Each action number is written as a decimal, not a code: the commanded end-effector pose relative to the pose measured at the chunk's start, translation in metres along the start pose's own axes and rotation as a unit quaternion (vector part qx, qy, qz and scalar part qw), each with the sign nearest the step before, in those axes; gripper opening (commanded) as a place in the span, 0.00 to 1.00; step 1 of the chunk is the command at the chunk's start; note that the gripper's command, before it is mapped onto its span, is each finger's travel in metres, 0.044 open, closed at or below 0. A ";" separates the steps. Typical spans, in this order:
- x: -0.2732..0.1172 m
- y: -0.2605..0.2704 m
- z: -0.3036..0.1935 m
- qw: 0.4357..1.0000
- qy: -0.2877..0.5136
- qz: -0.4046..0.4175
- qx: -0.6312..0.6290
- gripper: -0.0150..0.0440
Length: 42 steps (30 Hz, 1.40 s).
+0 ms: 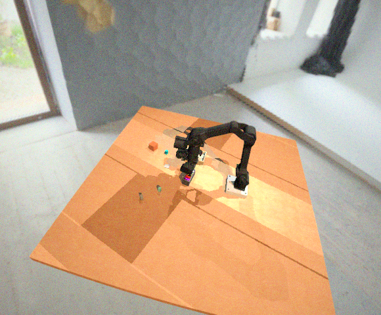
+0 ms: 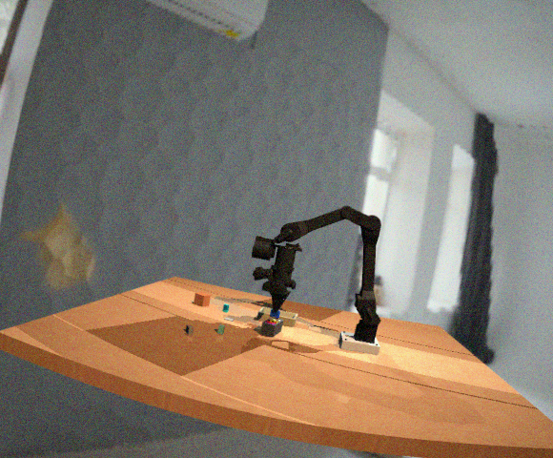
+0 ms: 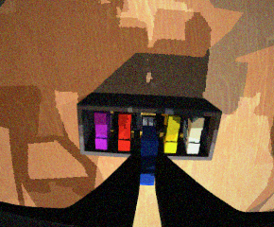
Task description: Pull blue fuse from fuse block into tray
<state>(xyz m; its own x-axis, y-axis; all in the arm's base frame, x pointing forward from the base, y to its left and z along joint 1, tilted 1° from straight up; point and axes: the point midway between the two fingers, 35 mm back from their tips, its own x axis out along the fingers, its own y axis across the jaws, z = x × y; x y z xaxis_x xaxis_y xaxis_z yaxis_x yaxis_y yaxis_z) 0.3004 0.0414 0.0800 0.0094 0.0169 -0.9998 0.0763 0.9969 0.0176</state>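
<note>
- Currently the black parallel-jaw gripper [image 3: 148, 166] is pointing straight down, and its two dark fingers are clamped on the small blue rectangular fuse [image 3: 150, 146].
- The blue fuse is sitting between the fingertips, directly above the middle slot of the dark box-shaped fuse block [image 3: 150, 97]. In the exterior view it is showing just above the block's top; whether its lower end is fully clear of the slot cannot be told.
- Its long axis is running vertically, in line with the gripper's approach axis, so the extraction direction is judged to be straight up.
- Left of the fingertips, the magenta fuse [image 3: 101, 131] and the red fuse [image 3: 124, 132] are standing in their slots; to the right, the yellow fuse [image 3: 173, 135] and the white fuse [image 3: 196, 136] are doing the same. The red and yellow ones are lying just beside the fingers, so any sideways drift is risking contact.
- The pale shallow tray [image 2: 289, 318] is lying beyond the block, behind the gripper towards the arm's far side, near but apart from the block.
- The coming move is judged to call for more vertical lift before any travel towards the tray.
</note>
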 end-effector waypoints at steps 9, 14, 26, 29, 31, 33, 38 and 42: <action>-0.017 0.000 0.001 1.000 -0.002 -0.002 0.002 0.25; -0.024 0.000 0.001 1.000 -0.002 -0.003 0.002 0.25; -0.025 -0.039 0.017 1.000 -0.003 -0.004 0.002 0.25; -0.026 -0.055 0.023 1.000 -0.003 -0.005 0.002 0.25; -0.026 -0.067 0.026 1.000 -0.004 -0.005 0.002 0.25; -0.026 -0.078 0.028 1.000 -0.004 -0.006 0.002 0.25; -0.027 -0.107 0.033 1.000 -0.004 -0.007 0.002 0.25; -0.027 -0.131 0.035 1.000 -0.004 -0.008 0.002 0.25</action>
<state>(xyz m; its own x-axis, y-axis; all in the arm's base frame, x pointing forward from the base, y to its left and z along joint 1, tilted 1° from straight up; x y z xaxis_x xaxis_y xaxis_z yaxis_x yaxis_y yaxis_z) 0.3244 -0.0729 0.1060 0.0216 0.0071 -0.9997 0.0816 0.9966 0.0088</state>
